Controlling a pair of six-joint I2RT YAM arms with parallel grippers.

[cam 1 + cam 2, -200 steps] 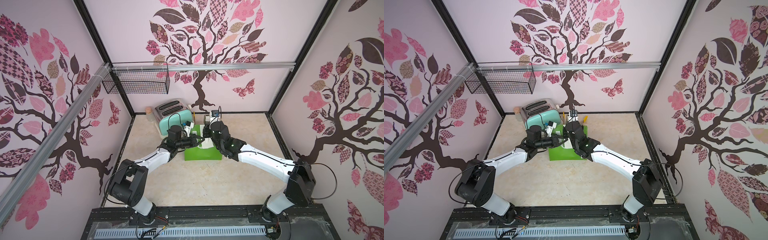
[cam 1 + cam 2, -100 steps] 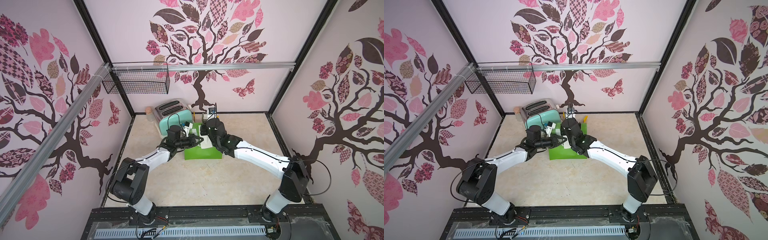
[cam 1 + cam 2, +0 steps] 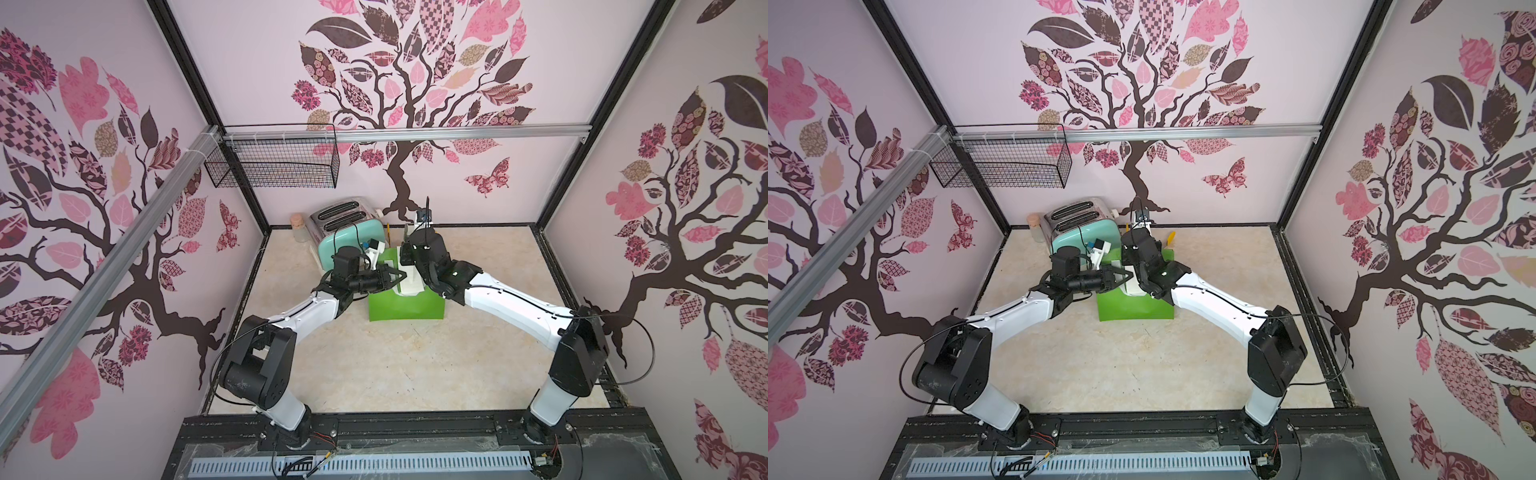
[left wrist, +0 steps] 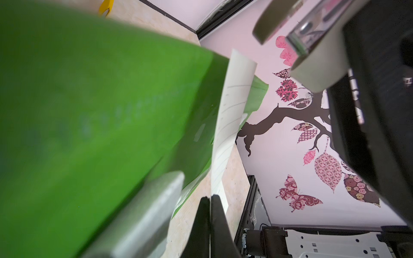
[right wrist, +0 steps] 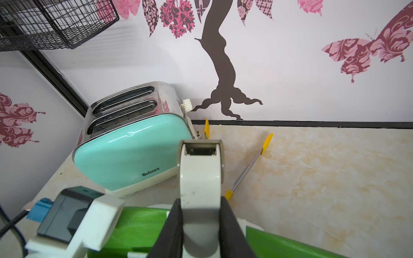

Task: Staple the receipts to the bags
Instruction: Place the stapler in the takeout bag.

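Both arms meet over the green bag point(image 3: 405, 311): receipt pinched, stapler gripped.

In both top views the bag stands upright on the table point(image 3: 374, 374), toward the back, just in front of the toaster point(image 3: 349, 241). Both wrists crowd its far half, and neither grip can be read from up there. The left wrist view shows the left gripper point(image 4: 210, 200) with its black fingers pressed together on one end of the receipt point(image 4: 232, 107), a white lined slip curving up along the bag's edge. The stapler point(image 4: 312, 67) is above it, clear of the paper. Only the right wrist view shows the right gripper point(image 5: 201, 210) clamping the cream stapler from both sides, nose toward the back wall. Yellow-tipped tongs point(image 5: 245, 172) lie beside the toaster.
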